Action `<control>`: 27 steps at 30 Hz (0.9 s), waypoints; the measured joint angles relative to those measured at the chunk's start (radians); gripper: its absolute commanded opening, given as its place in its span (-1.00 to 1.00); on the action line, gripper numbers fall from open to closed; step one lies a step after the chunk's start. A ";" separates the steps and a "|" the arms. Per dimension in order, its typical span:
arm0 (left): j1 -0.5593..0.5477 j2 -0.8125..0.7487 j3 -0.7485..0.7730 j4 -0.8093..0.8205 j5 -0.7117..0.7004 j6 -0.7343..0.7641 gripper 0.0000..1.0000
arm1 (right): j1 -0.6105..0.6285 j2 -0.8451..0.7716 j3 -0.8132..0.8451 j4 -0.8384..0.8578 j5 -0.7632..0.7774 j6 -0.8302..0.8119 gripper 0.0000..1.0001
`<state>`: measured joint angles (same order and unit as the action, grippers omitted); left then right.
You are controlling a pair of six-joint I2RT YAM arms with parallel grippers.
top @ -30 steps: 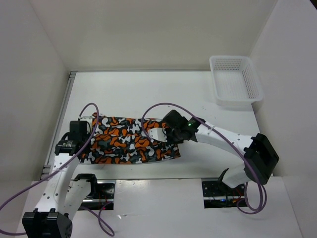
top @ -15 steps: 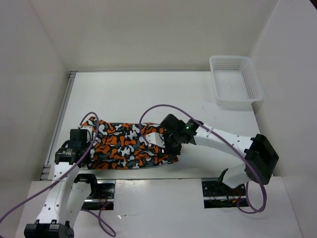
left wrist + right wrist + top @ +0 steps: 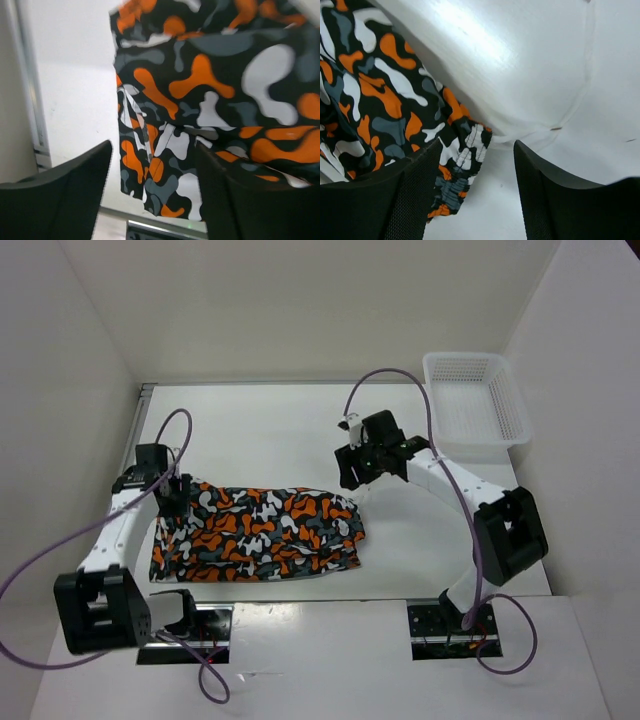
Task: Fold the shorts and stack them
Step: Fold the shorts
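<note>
On the table (image 3: 260,430), where are the shorts sitting atm? can't see from my spot

front left part, near the arm bases. the shorts (image 3: 258,532) lie flat as 1 long folded strip running left to right, with layers showing along the near edge.

ok and the 2 claws?

left gripper (image 3: 172,492) hangs over the far left corner of the fabric. its wrist cam shows both fingers (image 3: 65,195) spread wide with the camo print below the gap, nothing pinched. can't tell if it actually touches the cloth tho. right gripper (image 3: 350,475) is over bare table just beyond the far right corner, also spread and holding nothing. its own cam shows a ribbed edge (image 3: 465,150) of the shorts under the gap.

anything else on there?

just 1 white mesh basket (image 3: 475,400) in the far right corner, well apart from the shorts.
</note>
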<state>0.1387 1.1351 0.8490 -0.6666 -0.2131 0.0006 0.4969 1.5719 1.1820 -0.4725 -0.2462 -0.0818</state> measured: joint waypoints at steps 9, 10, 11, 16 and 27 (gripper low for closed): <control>0.133 0.167 -0.007 0.021 0.034 -0.003 0.75 | 0.007 0.090 -0.130 0.025 -0.090 0.156 0.46; 0.141 0.184 -0.013 0.035 0.032 -0.003 0.75 | 0.007 0.105 -0.135 0.026 -0.092 0.160 0.43; 0.149 0.206 -0.023 0.056 0.028 -0.003 0.75 | 0.007 0.125 -0.137 0.027 -0.092 0.163 0.41; 0.168 0.301 -0.084 0.130 0.016 -0.004 0.65 | 0.030 0.193 -0.127 0.056 -0.039 0.173 0.18; 0.158 0.372 -0.064 0.198 0.071 -0.006 -0.63 | 0.089 0.262 -0.057 0.121 0.159 0.291 -0.82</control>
<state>0.2962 1.5070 0.7845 -0.4683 -0.1425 -0.0051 0.5854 1.8339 1.1248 -0.3519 -0.0875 0.2092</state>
